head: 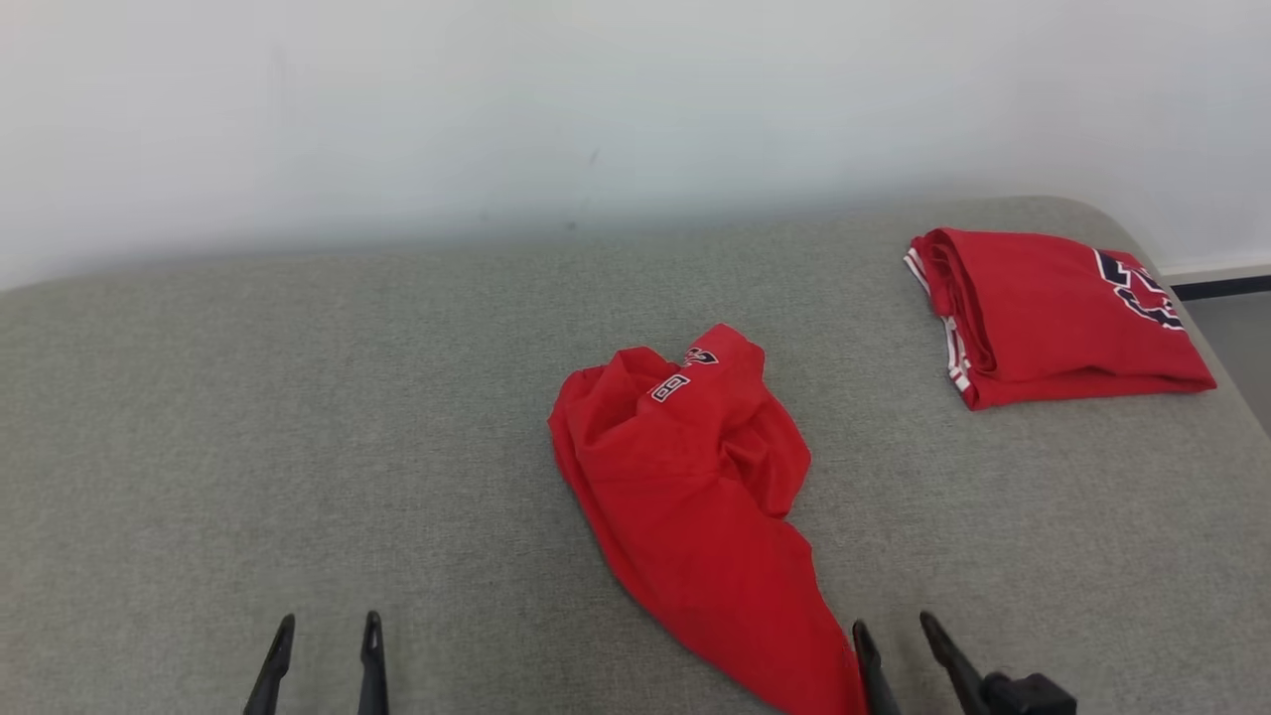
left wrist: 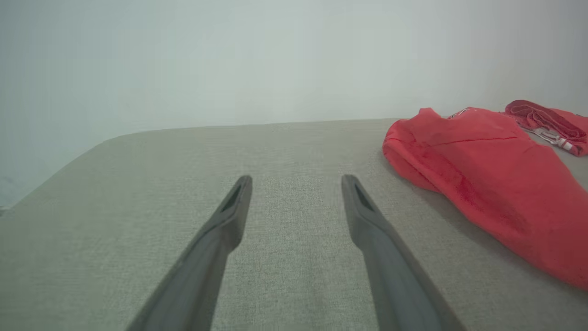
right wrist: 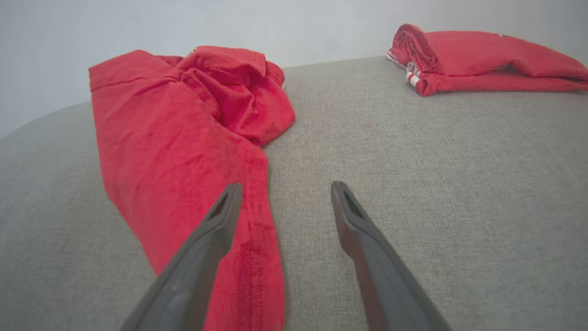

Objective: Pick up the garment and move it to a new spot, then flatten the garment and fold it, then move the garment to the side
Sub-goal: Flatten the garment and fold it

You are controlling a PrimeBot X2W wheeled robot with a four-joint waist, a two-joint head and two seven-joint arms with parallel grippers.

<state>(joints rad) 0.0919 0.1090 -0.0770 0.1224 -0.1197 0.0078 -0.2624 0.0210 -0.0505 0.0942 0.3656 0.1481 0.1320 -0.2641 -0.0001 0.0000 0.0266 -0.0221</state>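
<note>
The grey table (head: 248,417) carries a crumpled red garment (head: 685,487) at its middle, with one tail trailing toward the near edge. A folded red garment (head: 1053,318) lies well apart at the far right. The right gripper (head: 894,621) is just beside that tail, fingers spread wide and empty. The left gripper (head: 330,618) is over bare table, likewise wide and empty.

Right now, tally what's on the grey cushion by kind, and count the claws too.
Crumpled red garment: 1
Folded red garment: 1
Claws, both open: 2 (left claw, right claw)
Total: 4
</note>
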